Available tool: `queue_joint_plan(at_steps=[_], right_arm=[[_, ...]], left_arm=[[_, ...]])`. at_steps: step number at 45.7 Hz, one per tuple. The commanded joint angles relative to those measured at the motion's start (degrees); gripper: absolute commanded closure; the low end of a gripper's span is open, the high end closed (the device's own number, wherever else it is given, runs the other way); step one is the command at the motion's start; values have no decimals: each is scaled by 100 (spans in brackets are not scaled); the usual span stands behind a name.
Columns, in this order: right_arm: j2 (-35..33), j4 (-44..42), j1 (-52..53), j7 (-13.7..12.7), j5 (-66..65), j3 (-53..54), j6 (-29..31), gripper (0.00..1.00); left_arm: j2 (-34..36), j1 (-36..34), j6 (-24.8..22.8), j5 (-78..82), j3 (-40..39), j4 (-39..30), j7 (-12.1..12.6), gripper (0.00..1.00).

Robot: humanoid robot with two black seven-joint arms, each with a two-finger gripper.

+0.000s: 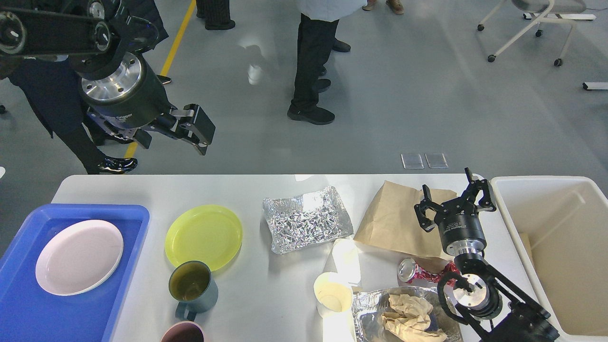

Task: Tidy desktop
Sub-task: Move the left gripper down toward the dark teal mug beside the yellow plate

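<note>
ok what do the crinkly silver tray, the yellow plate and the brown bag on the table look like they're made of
The silver tray looks like thin aluminium foil: crumpled, shiny, catching light in many small facets. The yellow plate seems to be plastic: smooth, slightly translucent, evenly coloured, with a moulded rim. The brown bag looks like kraft paper: matte, with flat creases.

Bright, even overhead light. Glare sits on the glossy desktop (pixel 266 294) and the foil (pixel 306 219); soft shadows fall beside objects. Focus is sharp, edges slightly bowed.
</note>
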Motion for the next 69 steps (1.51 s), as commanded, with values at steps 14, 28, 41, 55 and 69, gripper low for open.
queue_joint_plan(at_steps=[14,28,41,55,69], right_arm=[[0,1,0,0,-9,0,0,0],[0,1,0,0,0,-8,0,0],[0,1,0,0,0,0,0,0],[0,1,0,0,0,0,0,0],[0,9,0,0,0,0,0,0]], left_arm=[[240,-217,41,-1559,618,-1152,136,5],[-199,556,278,-1471,583,-1038,109,4],[-375,995,340,-1480,521,-818,74,4],[-454,2674,1254,-944,-15,-326,171,4],[-419,3975,1500,-487,-305,474,250,4]])
